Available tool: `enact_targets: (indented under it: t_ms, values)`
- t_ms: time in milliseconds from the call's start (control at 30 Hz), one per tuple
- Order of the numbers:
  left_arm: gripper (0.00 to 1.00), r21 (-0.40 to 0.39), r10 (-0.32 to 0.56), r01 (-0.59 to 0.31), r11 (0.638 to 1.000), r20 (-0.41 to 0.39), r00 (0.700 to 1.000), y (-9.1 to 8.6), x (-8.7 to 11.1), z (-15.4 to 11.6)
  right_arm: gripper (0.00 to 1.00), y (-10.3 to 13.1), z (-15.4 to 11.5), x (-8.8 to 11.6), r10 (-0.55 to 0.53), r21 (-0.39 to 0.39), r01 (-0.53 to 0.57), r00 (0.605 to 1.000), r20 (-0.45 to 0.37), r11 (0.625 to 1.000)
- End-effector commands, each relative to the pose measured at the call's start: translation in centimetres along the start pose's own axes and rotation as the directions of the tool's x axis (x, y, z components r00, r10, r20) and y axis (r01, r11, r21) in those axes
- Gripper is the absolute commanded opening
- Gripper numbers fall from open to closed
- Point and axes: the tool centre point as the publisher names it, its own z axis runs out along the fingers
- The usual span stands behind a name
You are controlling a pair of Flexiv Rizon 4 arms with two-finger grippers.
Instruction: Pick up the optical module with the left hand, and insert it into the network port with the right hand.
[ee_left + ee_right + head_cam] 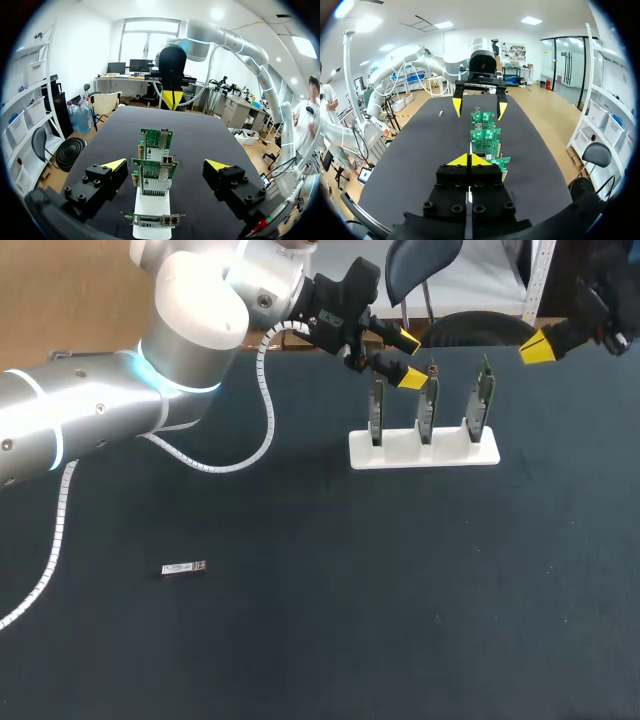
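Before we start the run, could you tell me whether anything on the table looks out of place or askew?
Nothing looks damaged: the three network cards stand upright in their white rack. The one oddity is that the open left gripper is by the cards, far from the optical module.

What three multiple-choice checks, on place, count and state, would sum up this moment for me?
1. The optical module is: A in the left jaws; B in a card's port; C lying on the table.
2. Green cards in the white stand: A two; B three; C four.
3. The right jaws are: A shut, empty; B open; C shut on the module.
Answers: C, the head view shows it lying alone, nothing gripping it; B, three stand upright in a row; A, the right wrist view shows them closed with nothing between.
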Motion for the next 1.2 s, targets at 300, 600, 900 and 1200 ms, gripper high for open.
enact_targets:
  t_ms: [300, 600, 900, 1200]
  values:
    - [1.00, 0.003, 0.000, 0.000, 1.000, -0.003, 1.000, 0.15, -0.06, 0.03, 0.00, 0.83, 0.49, 0.11, 0.010, 0.013, -0.010, 1.000, -0.001, 1.000]
    - [1.00, 0.003, 0.000, 0.000, 1.000, -0.003, 1.000, 0.15, -0.06, 0.03, 1.00, 0.81, 0.63, -0.08, 0.001, 0.038, -0.001, 1.000, -0.007, 0.999]
    - [1.00, 0.003, 0.000, 0.000, 1.000, -0.003, 1.000, 0.15, -0.06, 0.03, 1.00, 0.81, 0.63, -0.08, 0.001, 0.038, -0.001, 1.000, -0.007, 0.999]
    - [1.00, 0.003, 0.000, 0.000, 1.000, -0.003, 1.000, 0.15, -0.06, 0.03, 1.00, 0.81, 0.63, -0.08, 0.001, 0.038, -0.001, 1.000, -0.007, 0.999]
